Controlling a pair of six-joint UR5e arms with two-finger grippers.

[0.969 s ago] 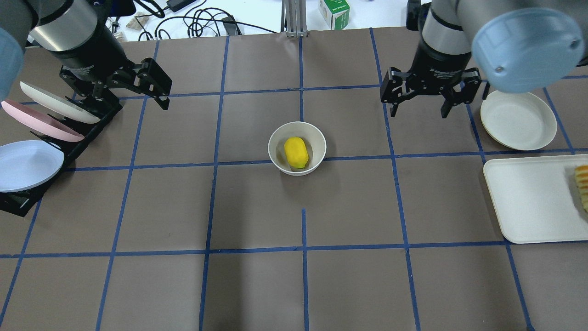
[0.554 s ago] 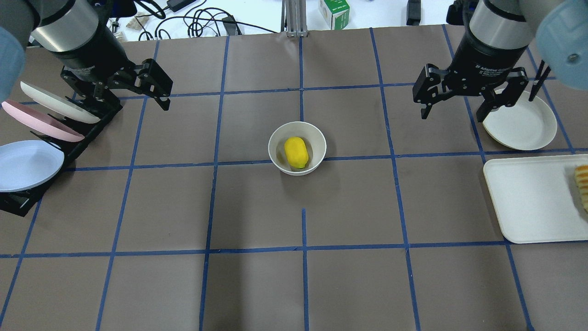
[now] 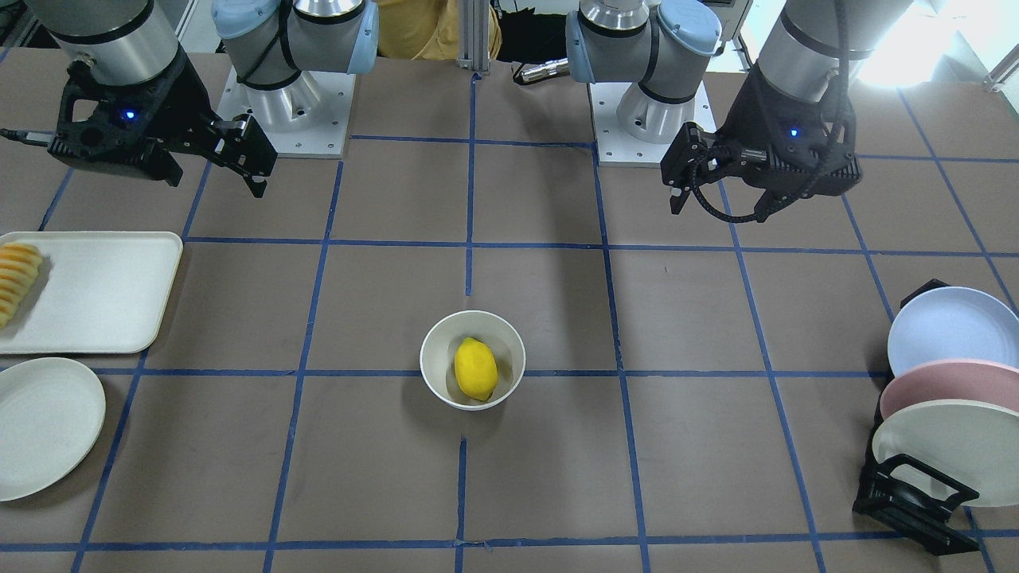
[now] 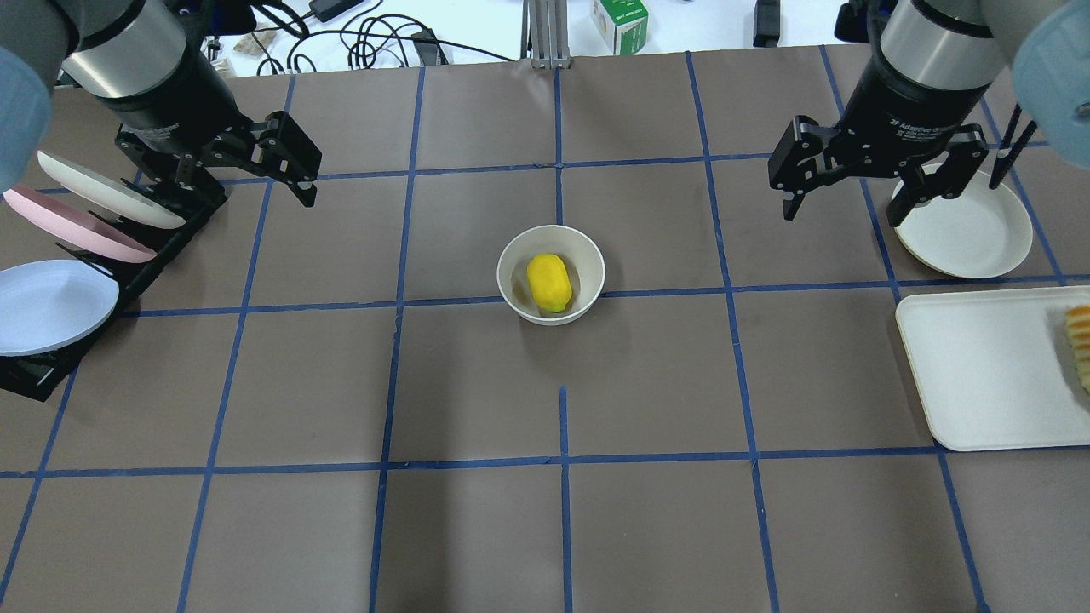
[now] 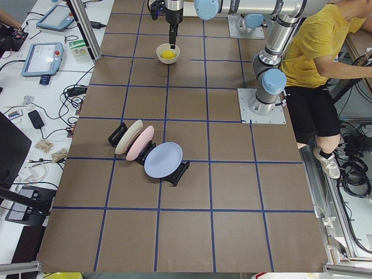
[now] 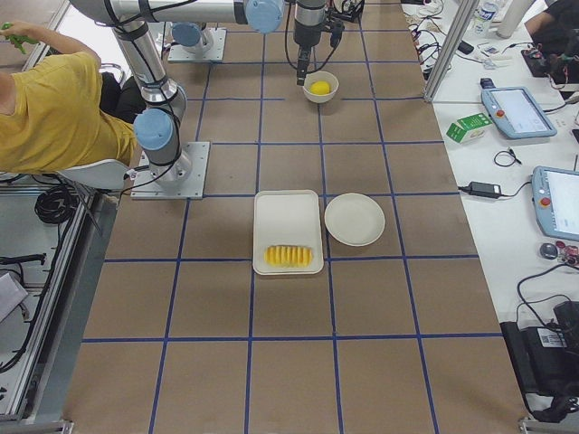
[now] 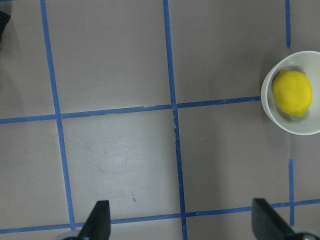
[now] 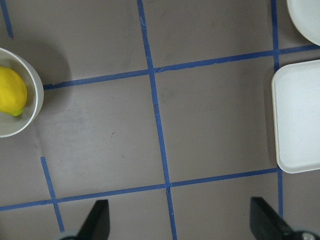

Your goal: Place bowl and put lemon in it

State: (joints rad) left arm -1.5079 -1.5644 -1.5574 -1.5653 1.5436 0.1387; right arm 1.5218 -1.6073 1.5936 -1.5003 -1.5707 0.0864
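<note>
Yellow and bright, the lemon [image 4: 548, 283] is lying on its side inside the bowl [image 4: 513, 271]. The cream bowl is standing upright near the middle of the bench [image 4: 477, 383], right on top of one of the blue tape lines [image 4: 562, 426]. Nothing is touching the bowl or the lemon.

The left tool [image 3: 719, 208] is hanging in the air above the bench, well apart from the bowl. Its two fingers are spread wide apart and are holding nothing. The right tool [image 4: 841, 213] is hanging on the other side, also well apart from the bowl. Its fingers are spread wide too, with nothing between them.

On the robot's right side, a flat cream plate [image 4: 966, 234] is lying on the bench. Just beside it, a white tray [image 4: 988, 366] is lying flat, with a ridged yellow-orange piece of bread sitting at its outer end.

On the robot's left side, a black rack [image 4: 34, 375] is holding three plates that are leaning on their edges: a blue plate [image 4: 51, 306], a pink plate [image 4: 77, 226] and a cream plate [image 4: 106, 191], one behind the other.
</note>
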